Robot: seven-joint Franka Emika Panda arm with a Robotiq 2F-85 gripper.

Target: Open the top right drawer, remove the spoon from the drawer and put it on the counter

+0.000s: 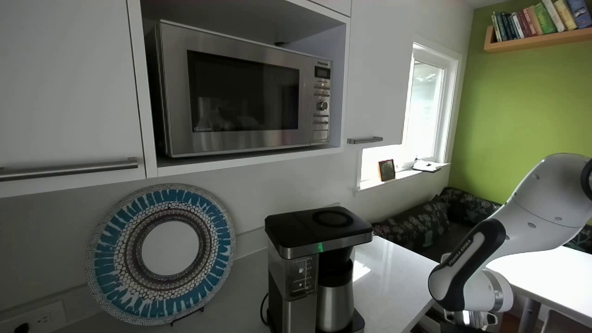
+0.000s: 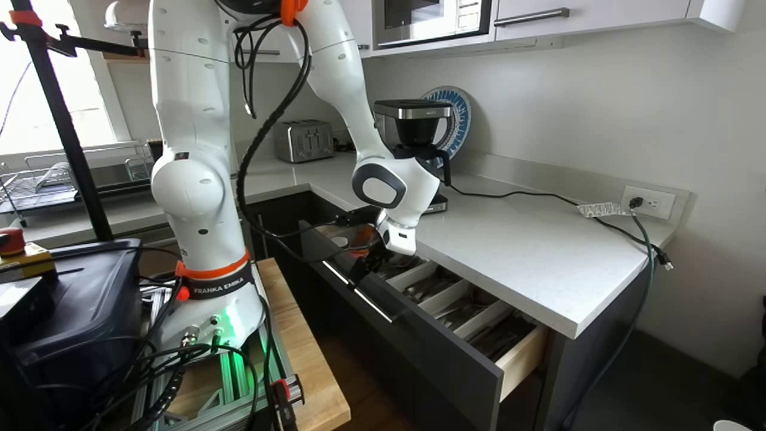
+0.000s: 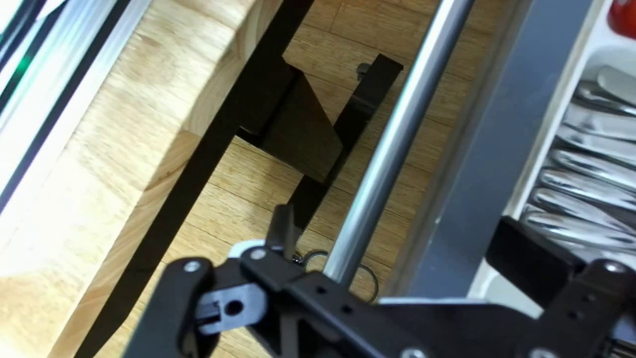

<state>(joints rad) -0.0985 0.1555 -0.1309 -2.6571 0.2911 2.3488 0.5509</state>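
The dark drawer stands pulled out under the counter, showing cutlery in white compartments. Its steel bar handle also shows in the wrist view. My gripper is at the drawer front. In the wrist view my gripper is open, its fingers wide apart. The handle and the drawer's front edge lie between them, with one finger over the cutlery side. Several metal cutlery handles lie in the drawer; I cannot tell which is a spoon.
A coffee machine stands on the counter, near a decorated round plate. A power cord runs across the counter. The robot's wooden base table faces the drawer across a narrow gap. A toaster stands farther back.
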